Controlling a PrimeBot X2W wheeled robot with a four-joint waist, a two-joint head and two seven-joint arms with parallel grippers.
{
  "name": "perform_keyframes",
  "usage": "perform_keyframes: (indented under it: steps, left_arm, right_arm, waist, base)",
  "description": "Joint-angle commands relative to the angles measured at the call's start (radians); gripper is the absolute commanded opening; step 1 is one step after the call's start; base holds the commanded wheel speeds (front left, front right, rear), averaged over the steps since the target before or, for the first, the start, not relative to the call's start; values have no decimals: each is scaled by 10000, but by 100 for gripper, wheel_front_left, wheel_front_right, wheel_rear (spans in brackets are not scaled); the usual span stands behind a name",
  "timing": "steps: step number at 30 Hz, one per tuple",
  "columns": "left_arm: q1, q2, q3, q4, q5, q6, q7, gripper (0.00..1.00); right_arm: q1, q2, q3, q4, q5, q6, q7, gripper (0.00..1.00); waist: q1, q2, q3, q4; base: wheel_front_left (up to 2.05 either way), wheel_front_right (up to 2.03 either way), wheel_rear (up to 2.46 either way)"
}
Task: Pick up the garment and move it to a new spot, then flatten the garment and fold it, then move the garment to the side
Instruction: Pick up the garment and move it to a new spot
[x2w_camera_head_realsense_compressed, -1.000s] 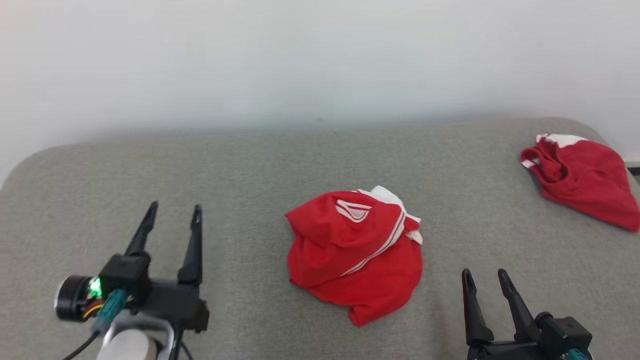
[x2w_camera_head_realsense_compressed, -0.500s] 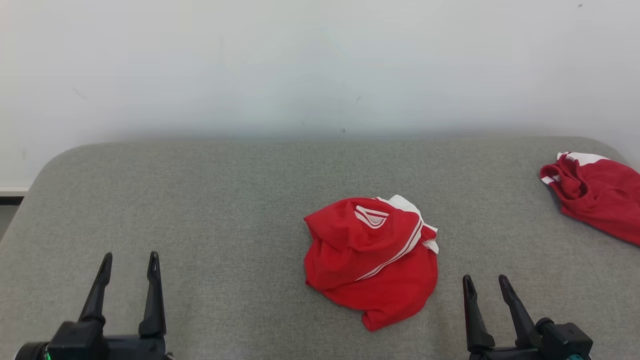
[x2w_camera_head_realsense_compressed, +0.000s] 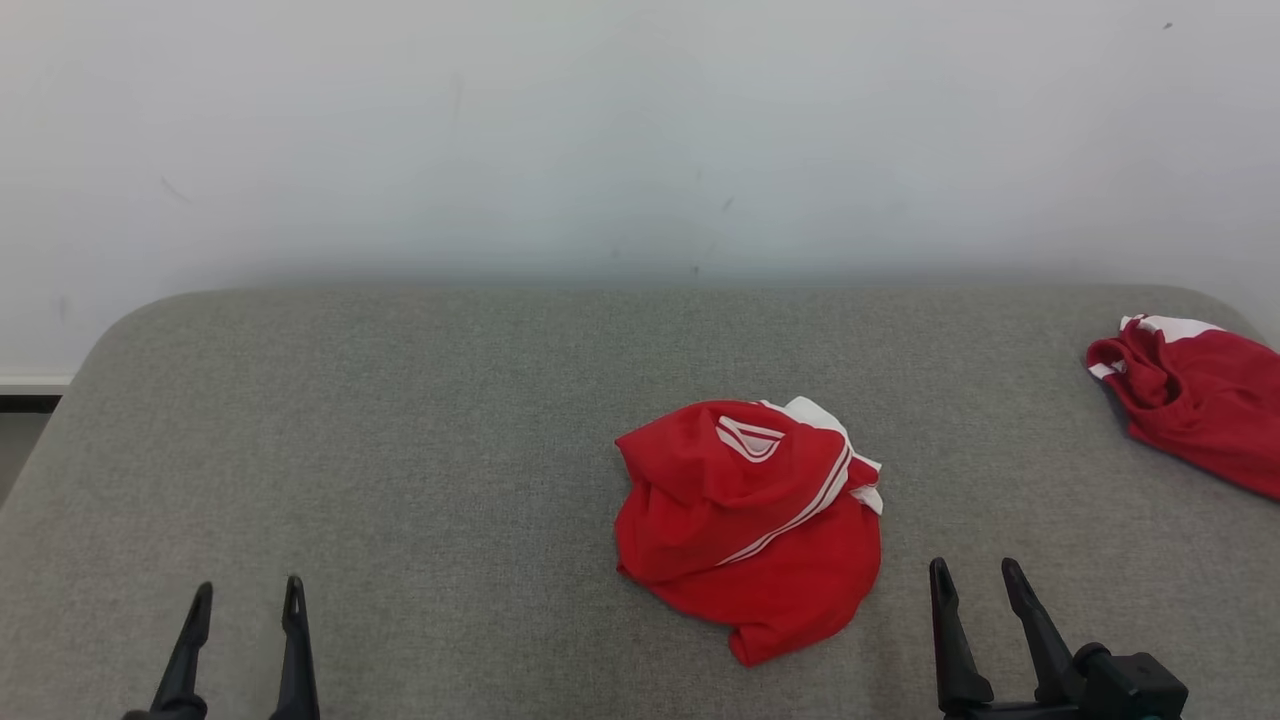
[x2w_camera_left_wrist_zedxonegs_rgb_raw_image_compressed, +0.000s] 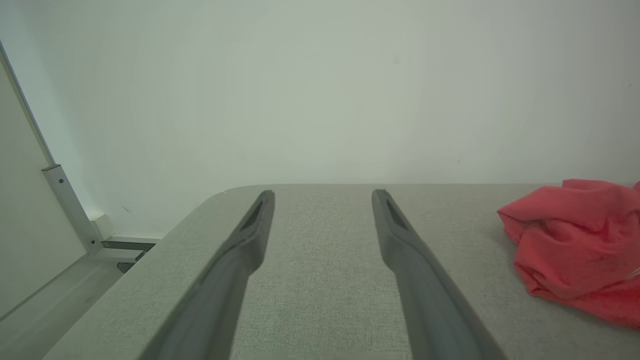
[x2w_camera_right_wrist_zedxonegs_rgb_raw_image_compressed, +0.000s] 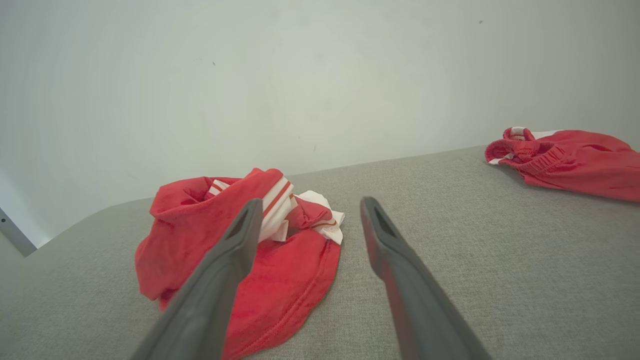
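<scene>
The crumpled red garment with white stripes (x2w_camera_head_realsense_compressed: 748, 525) lies bunched right of centre on the grey woven-fabric surface (x2w_camera_head_realsense_compressed: 420, 450). Its slightly longer axis runs near-to-far, with white trim at the far right and a pointed tail toward the robot. The left gripper (x2w_camera_head_realsense_compressed: 248, 587) and right gripper (x2w_camera_head_realsense_compressed: 973, 566) stand wide and empty. A plain white wall (x2w_camera_head_realsense_compressed: 600, 130) rises behind, and another red cloth (x2w_camera_head_realsense_compressed: 1190, 400) lies far right.
</scene>
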Motion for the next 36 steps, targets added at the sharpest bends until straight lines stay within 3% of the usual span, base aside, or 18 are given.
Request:
perform_keyframes:
  steps: [1, 25, 36]
  left_arm:
    - [144, -57, 46, 7, 49, -39, -30, 100]
    - [574, -225, -3, 393, 589, -717, -30, 100]
    - [458, -253, -87, 508, 623, -833, -30, 100]
  right_arm:
    - [99, 25, -11, 8, -45, -26, 1, 100]
    - [609, -55, -188, -132, -355, -26, 1, 100]
    - [665, -33, -274, -84, -499, -26, 1, 100]
  waist:
    - [0, 0, -8, -9]
    - [0, 0, -167, -82]
    - [0, 0, -167, -61]
  base:
    - [0, 0, 0]
    - [0, 0, 0]
    - [0, 0, 0]
